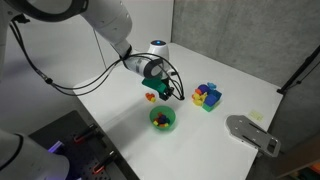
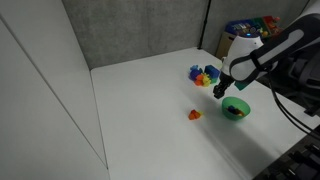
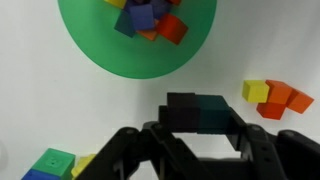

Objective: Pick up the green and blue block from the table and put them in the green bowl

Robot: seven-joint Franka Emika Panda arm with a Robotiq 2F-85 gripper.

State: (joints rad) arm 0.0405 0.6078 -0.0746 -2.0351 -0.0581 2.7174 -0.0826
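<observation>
Hand (image 3: 200, 130) clamped on a dark bluish block (image 3: 205, 112), bowl (image 3: 90, 45) just ahead, drop not yet made, and a green block (image 3: 55, 160) waits beside the hand on the worktop (image 3: 60, 105).

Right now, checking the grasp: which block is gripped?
The dark teal block between the gripper's fingers; others lie in the green bowl or on the table.

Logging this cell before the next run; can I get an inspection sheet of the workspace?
Surface: white table, no spills seen.
Job's things: green bowl holding several blocks; dark blue-green block held in the gripper.
Clutter: block cluster; red and yellow blocks; grey fixture at the table edge.
Grippers: gripper shut on the dark blue-green block, not yet over the bowl.
Cables: black cable looping off the arm.
Surroundings: grey wall panels.
</observation>
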